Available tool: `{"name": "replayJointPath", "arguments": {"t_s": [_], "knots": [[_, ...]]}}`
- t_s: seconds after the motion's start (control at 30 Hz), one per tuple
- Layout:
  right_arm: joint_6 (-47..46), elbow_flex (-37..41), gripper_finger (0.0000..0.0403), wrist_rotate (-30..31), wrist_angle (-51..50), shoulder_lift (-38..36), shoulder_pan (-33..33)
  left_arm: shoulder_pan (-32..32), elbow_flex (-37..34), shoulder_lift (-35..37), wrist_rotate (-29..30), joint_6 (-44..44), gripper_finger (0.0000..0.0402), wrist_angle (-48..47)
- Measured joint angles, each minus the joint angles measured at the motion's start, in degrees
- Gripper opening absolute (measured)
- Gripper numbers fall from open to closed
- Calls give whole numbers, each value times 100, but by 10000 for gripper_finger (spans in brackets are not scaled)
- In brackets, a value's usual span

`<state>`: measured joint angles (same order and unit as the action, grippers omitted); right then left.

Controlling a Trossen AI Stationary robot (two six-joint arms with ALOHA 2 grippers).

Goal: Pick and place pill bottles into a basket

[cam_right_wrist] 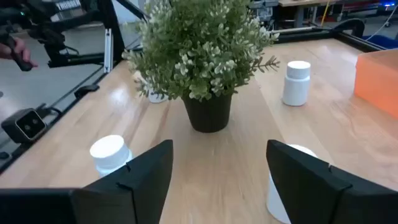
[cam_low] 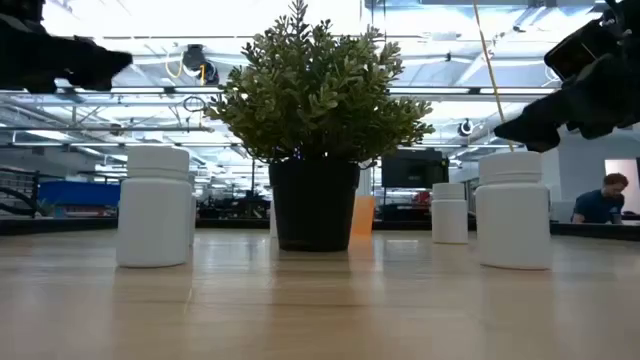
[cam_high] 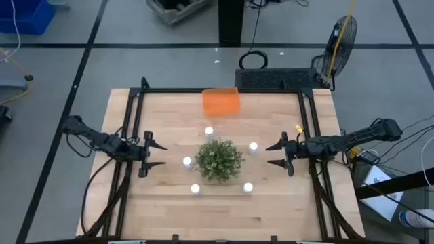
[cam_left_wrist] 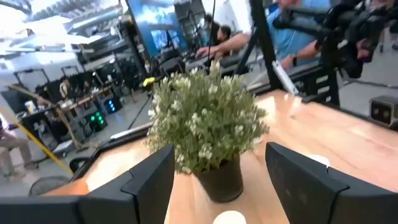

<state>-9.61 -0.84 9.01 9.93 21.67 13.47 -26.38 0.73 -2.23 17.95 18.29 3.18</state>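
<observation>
- At the left side of the table, the left gripper (cam_high: pixel 157 155) hovers with its two fingers spread wide, holding nothing and touching nothing.
- Opposite it, at the right side, the right gripper (cam_high: pixel 274 154) points back toward the middle, its fingers also spread wide and empty.
- Between the two grippers stands a bushy green plant (cam_high: pixel 219 160) in a dark pot, right in the line from one gripper to the other.
- Nearest the front edge, two pill bottles stand upright on the wood: one at the front left (cam_high: pixel 195 189) of the plant and one at the front right (cam_high: pixel 248 188).
- Just left of the plant stands a third bottle (cam_high: pixel 187 162), the closest one to the left gripper.
- On the plant's right, slightly farther back, a fourth bottle (cam_high: pixel 253 146) stands near the right gripper.
- Behind the plant, a fifth bottle (cam_high: pixel 209 131) stands between it and the basket.
- Farthest back, the orange basket (cam_high: pixel 221 101) sits against the table's rear edge, well apart from both grippers, with no bottle showing inside it.
- Beyond the table (cam_high: pixel 169 203), the low view shows a person (cam_low: pixel 603 200) seated in the room.
</observation>
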Motion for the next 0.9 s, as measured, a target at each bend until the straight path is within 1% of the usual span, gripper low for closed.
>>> {"name": "replayJointPath", "arguments": {"t_s": [0.07, 0.13, 0.23, 0.3, 0.4, 0.57, 0.63, 0.77, 0.9], "knots": [[2, 0, 251, 0, 115, 46, 0, 111, 0, -130, 2, -218, 255, -2], [12, 0, 251, 0, 246, 69, 0, 219, 0, -315, -114, -420, 255, -13], [-11, 0, 251, 0, 258, 92, 0, 320, -5, -566, -561, -452, 255, -9], [-169, 0, 251, -2, 263, 92, 0, 347, -13, -699, -746, -529, 255, 33], [-576, 0, 251, -4, 272, 88, 0, 349, -15, -795, -822, -732, 255, 141], [-943, 0, 251, 9, 400, 90, 0, 349, -15, -828, -855, -1145, 255, 140], [-968, 0, 251, 151, 617, 90, 2, 349, -15, -828, -858, -1296, 255, 140], [-880, 0, 251, 518, 1096, 88, 2, 349, -15, -828, -858, -1282, 255, 127], [-1248, 0, 251, 954, 1329, 92, 0, 349, -15, -828, -852, -1232, 255, 129]]}}
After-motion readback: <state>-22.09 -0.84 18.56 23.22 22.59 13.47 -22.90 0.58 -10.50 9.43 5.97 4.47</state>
